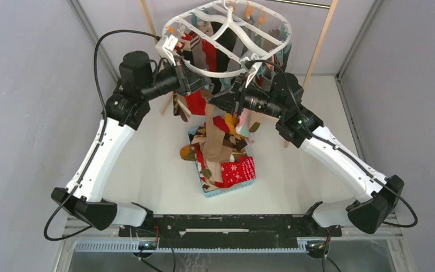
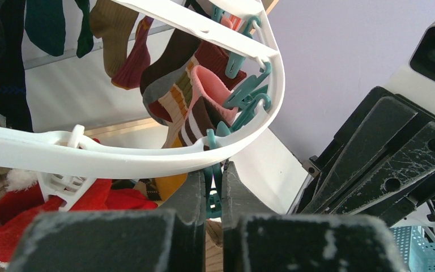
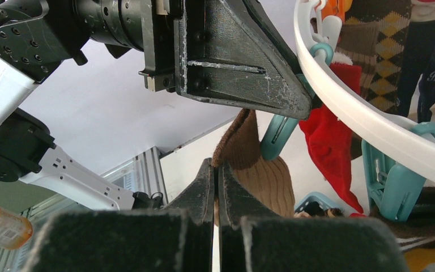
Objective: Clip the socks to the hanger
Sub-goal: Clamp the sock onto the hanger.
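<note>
Hanger [image 2: 119, 158] hung over the basket [image 1: 230, 191], several socks [image 2: 170, 73] pegged on it. Left gripper [image 2: 214, 175] pinched a teal peg [image 2: 213, 199] under the rim — right gripper [image 3: 216, 170] clamped shut on a tan sock [image 3: 255, 164] nearby.

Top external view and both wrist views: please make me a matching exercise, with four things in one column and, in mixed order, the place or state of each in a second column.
Column one:
1. left gripper
2. right gripper
3. basket
4. hanger

Column two:
A. stands on the table, with loose socks inside
B. shut on a tan sock
C. hangs above the table, with clipped socks on it
D. shut on a teal clothespin under the white rim

Pairs: 1-D, 2-B, 3-A, 4-C
</note>
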